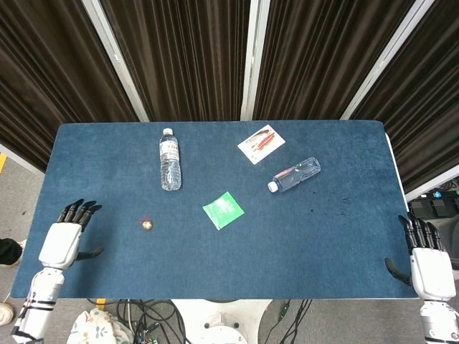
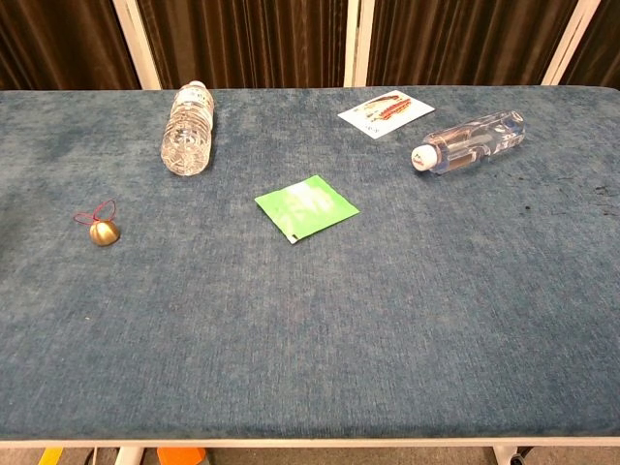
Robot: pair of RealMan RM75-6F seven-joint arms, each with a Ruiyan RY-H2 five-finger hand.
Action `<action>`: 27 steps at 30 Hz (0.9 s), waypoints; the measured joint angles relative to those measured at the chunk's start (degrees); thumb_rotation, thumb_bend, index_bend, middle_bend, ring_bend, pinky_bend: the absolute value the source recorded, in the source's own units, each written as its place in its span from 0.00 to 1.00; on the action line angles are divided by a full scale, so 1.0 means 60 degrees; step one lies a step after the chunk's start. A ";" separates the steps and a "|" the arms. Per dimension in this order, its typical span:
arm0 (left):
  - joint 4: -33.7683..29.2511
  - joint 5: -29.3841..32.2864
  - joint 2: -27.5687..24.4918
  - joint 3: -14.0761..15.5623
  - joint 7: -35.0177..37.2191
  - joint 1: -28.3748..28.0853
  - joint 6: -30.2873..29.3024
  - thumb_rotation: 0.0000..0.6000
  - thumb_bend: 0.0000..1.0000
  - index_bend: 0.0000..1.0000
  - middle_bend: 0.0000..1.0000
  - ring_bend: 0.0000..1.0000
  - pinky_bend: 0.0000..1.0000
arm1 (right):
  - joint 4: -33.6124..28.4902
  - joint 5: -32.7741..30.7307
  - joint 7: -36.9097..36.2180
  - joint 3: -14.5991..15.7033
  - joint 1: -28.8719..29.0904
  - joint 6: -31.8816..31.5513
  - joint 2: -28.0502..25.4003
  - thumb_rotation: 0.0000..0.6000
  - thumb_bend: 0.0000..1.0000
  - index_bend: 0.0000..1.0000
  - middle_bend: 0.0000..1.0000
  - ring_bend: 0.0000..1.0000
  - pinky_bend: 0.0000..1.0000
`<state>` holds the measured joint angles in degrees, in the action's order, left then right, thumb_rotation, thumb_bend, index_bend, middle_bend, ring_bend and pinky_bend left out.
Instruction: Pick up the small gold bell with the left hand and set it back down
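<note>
1. we see the small gold bell (image 1: 147, 225) lying on the blue table (image 1: 344, 236), at about 8 o'clock from the table's middle in the head view, with a thin red loop (image 2: 95, 210) attached on its far side.
2. in the chest view the bell (image 2: 104, 232) sits alone on the cloth, touched by nothing.
3. our left hand (image 1: 63, 240) hovers over the table's near-left corner, at about 9 o'clock from the bell and well apart from it; its fingers are spread and it holds nothing.
4. our right hand (image 1: 427, 261) is just off the table's near-right corner, at about 4 o'clock from the table's middle; its fingers are extended and apart, and it holds nothing.
5. neither hand shows in the chest view.
6. a green packet (image 1: 223, 210) lies flat near the table's middle, at about 3 o'clock from the bell.
7. a clear water bottle (image 1: 169, 160) lies on its side at about 12 o'clock from the bell, its cap pointing toward the far edge.
8. a second bottle (image 1: 295, 174) lies on its side at about 2 o'clock from the green packet, its white cap pointing toward the packet.
9. a white card with red print (image 1: 261, 143) lies flat near the far edge, at about 11 o'clock from the second bottle.
10. dark curtains (image 1: 186, 57) hang behind the table.
</note>
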<state>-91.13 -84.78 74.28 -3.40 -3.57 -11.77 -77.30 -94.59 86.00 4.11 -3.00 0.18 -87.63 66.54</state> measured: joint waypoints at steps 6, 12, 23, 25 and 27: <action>0.0334 0.0024 0.0362 -0.0235 0.0343 -0.0756 0.0887 1.00 0.09 0.19 0.11 0.03 0.10 | -0.0022 -0.0081 -0.0029 -0.0037 -0.0028 -0.0035 -0.0046 1.00 0.15 0.00 0.00 0.00 0.00; 0.0800 0.0215 0.0876 -0.0441 0.0474 -0.1499 0.1820 1.00 0.10 0.21 0.12 0.03 0.10 | 0.0034 -0.0120 -0.0040 -0.0013 -0.0016 0.0044 -0.0037 1.00 0.15 0.00 0.00 0.00 0.00; 0.1705 0.0790 0.1689 -0.0471 0.0451 -0.2049 0.2540 1.00 0.11 0.27 0.12 0.03 0.10 | 0.0235 -0.0221 -0.0248 -0.0025 0.0003 0.0150 0.0000 1.00 0.15 0.00 0.00 0.00 0.00; 0.1785 0.0826 0.1732 -0.0456 0.0418 -0.2095 0.2564 1.00 0.13 0.28 0.13 0.03 0.10 | 0.0271 -0.0231 -0.0275 -0.0023 0.0007 0.0170 0.0017 1.00 0.15 0.00 0.00 0.00 0.00; 0.1832 0.0879 0.1762 -0.0448 0.0368 -0.2126 0.2573 1.00 0.15 0.30 0.13 0.03 0.11 | 0.0296 -0.0234 -0.0291 -0.0017 0.0009 0.0184 0.0031 1.00 0.15 0.00 0.00 0.00 0.00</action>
<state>-80.14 -79.50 84.85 -6.08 -1.36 -24.52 -61.86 -92.82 84.60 2.37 -3.10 0.24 -86.53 66.73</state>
